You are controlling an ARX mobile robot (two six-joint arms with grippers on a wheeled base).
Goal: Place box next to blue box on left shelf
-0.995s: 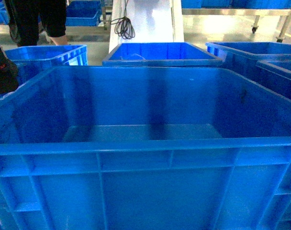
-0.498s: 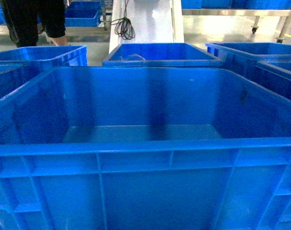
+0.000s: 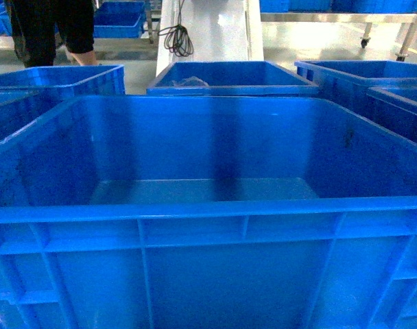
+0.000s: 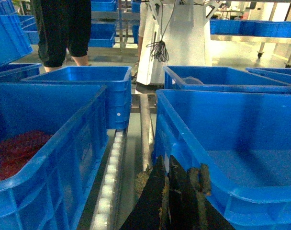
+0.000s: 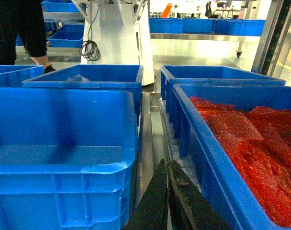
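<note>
From the head camera, the big blue crate (image 3: pixel 208 205) fills the foreground, empty, with more blue crates (image 3: pixel 232 77) behind. The left wrist view shows the left gripper (image 4: pixel 172 191), jaws pressed together, just beside the crate's outer wall above a roller rail (image 4: pixel 109 182). The right wrist view shows the right gripper (image 5: pixel 168 191), jaws together, between the crate and a crate of red material (image 5: pixel 260 143).

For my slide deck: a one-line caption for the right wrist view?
Shut right hand between an empty blue crate and a crate of red material.
</note>
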